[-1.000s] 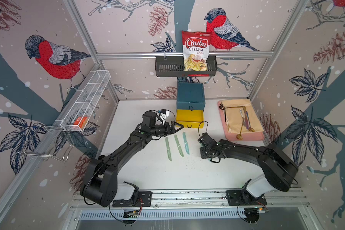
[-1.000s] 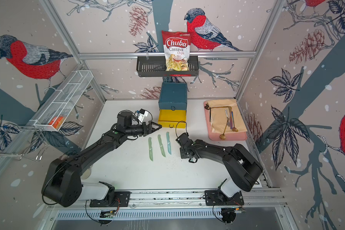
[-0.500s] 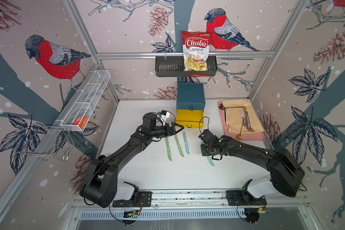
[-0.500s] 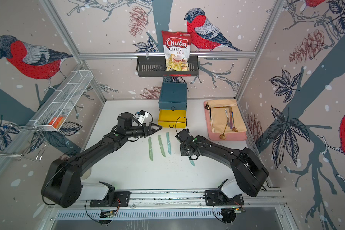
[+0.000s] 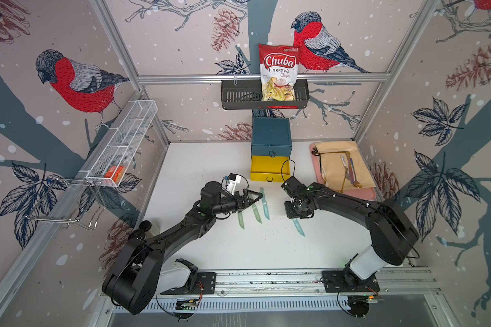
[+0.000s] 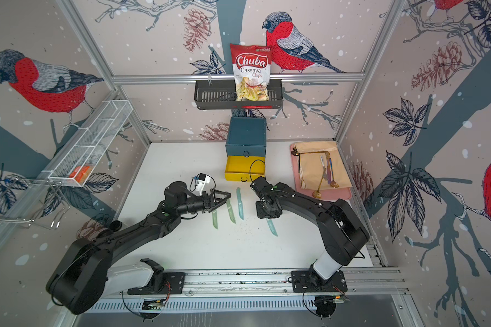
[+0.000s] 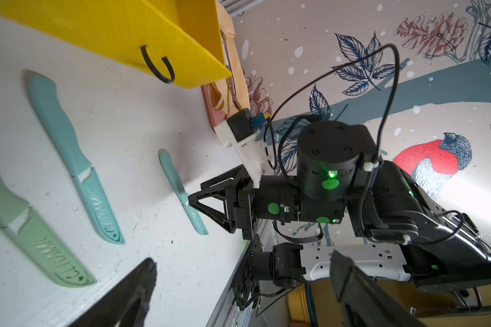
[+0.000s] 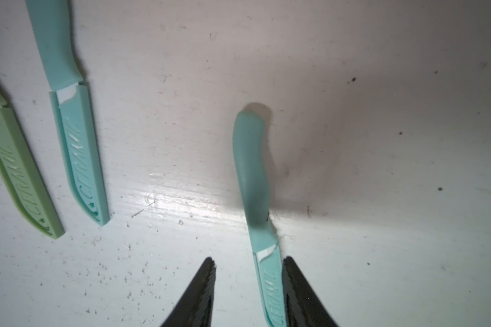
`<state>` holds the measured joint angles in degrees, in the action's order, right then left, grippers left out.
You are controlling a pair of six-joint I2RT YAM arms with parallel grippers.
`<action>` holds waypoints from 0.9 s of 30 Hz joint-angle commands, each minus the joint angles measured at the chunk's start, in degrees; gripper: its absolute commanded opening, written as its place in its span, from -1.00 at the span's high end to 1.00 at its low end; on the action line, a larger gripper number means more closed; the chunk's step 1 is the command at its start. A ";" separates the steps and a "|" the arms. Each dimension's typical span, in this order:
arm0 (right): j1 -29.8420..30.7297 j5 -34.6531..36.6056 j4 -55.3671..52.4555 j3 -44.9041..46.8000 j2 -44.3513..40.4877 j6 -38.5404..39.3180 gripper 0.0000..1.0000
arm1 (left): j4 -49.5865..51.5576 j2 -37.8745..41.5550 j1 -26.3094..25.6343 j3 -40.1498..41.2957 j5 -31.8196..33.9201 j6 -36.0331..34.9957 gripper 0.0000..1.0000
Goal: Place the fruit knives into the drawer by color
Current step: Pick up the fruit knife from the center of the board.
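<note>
White table (image 5: 210, 158): 2 green knives (image 5: 257, 216), 2 teal knives (image 5: 265, 208), drawer (image 5: 271, 136), pink tray (image 5: 362, 194)

A chips bag (image 5: 278, 73) is standing in the basket (image 5: 238, 97), cutlery (image 5: 347, 170) is lying on the cloth (image 5: 332, 177) over the tray (image 5: 363, 194), and a packet (image 5: 114, 172) is sitting in the rack (image 5: 125, 133).

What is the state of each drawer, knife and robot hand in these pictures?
Dark teal top drawer: shut.
Yellow plastic drawer below it: pulled open.
Two sage green sheathed knives: lying flat.
Teal-blue knife beside them: lying flat.
Second teal-blue knife: flat, straddled by right hand.
Left hand: open, empty.
Right hand: open, not gripping.
</note>
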<state>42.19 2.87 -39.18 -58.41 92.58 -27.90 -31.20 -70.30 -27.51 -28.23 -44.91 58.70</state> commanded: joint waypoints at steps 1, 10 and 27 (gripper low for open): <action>-0.40 -1.20 -2.13 -0.17 0.70 1.60 0.19 | -8.83 1.06 -1.88 1.89 0.40 3.78 -0.94; -1.74 -2.30 -0.27 0.71 3.62 2.94 0.27 | -0.65 4.43 -4.42 3.44 1.75 1.02 -0.94; -2.56 -1.91 2.14 0.15 5.66 5.25 0.30 | 19.25 9.75 -5.29 1.84 5.10 -7.80 -0.94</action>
<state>39.62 -0.03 -37.54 -57.54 98.06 -23.92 -12.21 -60.88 -32.80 -26.65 -39.99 51.96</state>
